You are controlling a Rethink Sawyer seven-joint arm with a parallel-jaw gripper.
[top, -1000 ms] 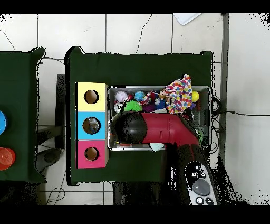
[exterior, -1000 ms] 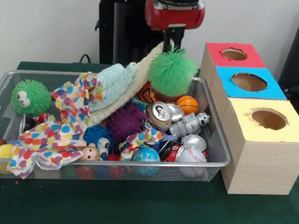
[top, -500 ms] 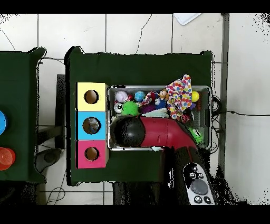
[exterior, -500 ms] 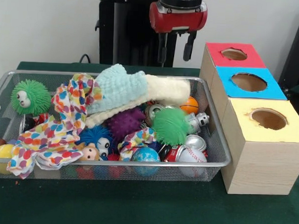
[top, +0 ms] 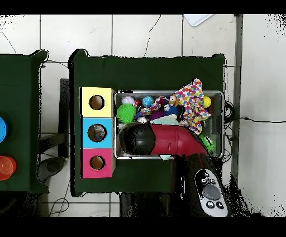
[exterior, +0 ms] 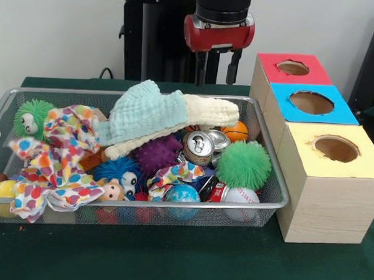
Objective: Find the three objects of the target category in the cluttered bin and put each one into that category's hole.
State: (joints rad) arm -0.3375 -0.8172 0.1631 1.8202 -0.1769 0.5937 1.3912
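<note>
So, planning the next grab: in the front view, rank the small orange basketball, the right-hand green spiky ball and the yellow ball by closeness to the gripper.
1. Small orange basketball, just below the open gripper.
2. Green spiky ball, nearer the bin's front right.
3. Yellow ball, front left corner.

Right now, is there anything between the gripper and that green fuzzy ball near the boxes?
Nothing visible. The gripper hangs open above the bin's far side, and the green fuzzy ball lies on top of the clutter at the end nearest the yellow box, uncovered. The cloths lie beside it, not over it.
</note>
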